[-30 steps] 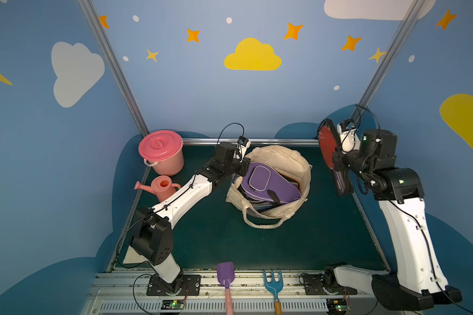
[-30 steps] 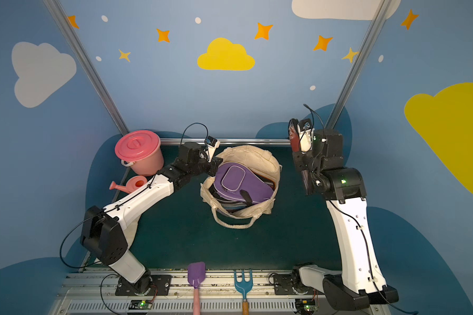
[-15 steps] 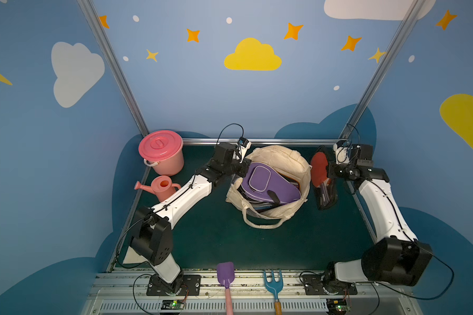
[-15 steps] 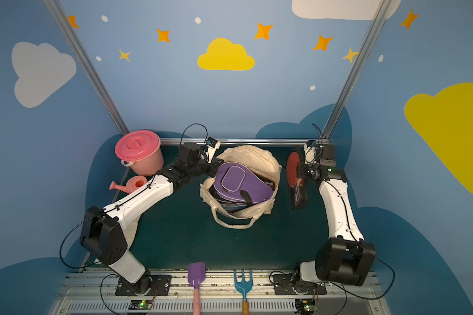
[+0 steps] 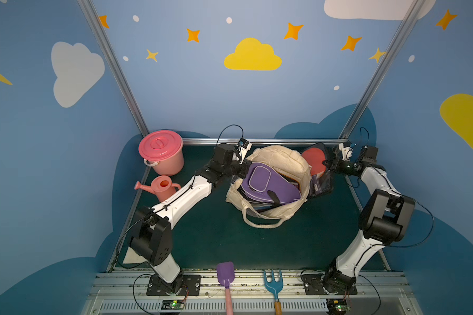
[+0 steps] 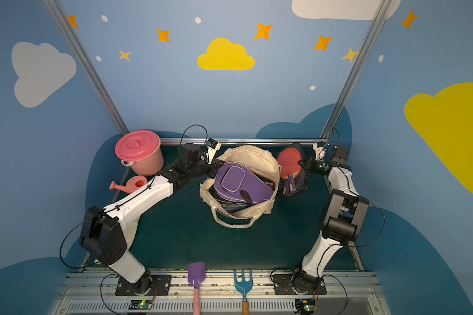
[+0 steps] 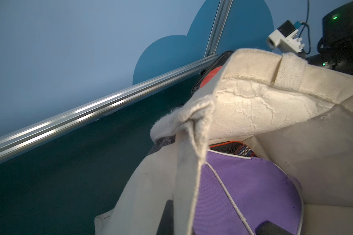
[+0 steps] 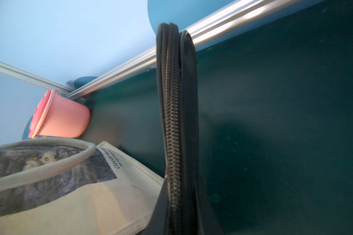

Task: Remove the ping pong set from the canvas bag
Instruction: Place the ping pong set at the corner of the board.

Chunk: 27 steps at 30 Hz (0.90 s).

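Note:
The cream canvas bag [image 5: 276, 161] lies open in the middle of the green mat, with a purple paddle case [image 5: 268, 182] on top of other cases inside. My left gripper [image 5: 245, 167] is shut on the bag's left rim by the strap; the left wrist view shows the strap [image 7: 192, 173] running down into it beside the purple case [image 7: 253, 193]. My right gripper [image 5: 327, 165] is shut on a dark flat pack [image 5: 316, 169] showing a red paddle, held low and upright just right of the bag. In the right wrist view the dark flat pack [image 8: 175, 122] appears edge-on, zip towards me.
A pink lidded bucket [image 5: 161, 152] and a pink watering can [image 5: 161, 186] stand at the back left. A purple toy shovel [image 5: 225, 272] and a blue toy rake [image 5: 273, 281] lie at the front edge. A metal rail [image 5: 271, 141] runs behind the bag.
My right arm has come down from high up, carrying the dark pack to just above the mat beside the bag's right side. The left arm and the bag have stayed put.

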Motion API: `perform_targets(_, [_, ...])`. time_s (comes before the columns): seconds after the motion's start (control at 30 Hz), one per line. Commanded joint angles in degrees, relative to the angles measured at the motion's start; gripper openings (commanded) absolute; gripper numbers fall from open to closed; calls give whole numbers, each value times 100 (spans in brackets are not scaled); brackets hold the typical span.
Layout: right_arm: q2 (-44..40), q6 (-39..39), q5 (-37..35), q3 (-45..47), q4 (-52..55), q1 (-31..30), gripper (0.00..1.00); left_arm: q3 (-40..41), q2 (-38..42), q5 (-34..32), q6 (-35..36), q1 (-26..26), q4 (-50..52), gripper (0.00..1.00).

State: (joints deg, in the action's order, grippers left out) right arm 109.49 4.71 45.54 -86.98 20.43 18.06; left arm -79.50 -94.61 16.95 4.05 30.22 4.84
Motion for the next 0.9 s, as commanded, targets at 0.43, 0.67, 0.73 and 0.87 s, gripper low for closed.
perform_targets(0.43, [1250, -441, -412, -1421, 626, 75, 0, 115, 153, 266, 191, 2, 272, 4])
perform_targets(0.67, [1455, -667, -1071, -1568, 740, 49, 0, -15, 23, 310, 209, 8, 335, 4])
perform_targets(0.73, [1499, -733, -1307, -1583, 731, 32, 0, -53, -11, 337, 211, 10, 349, 4])
perform_targets(0.87, [1523, -830, -1841, -1559, 623, -4, 0, -137, -76, 362, 227, 9, 401, 4])
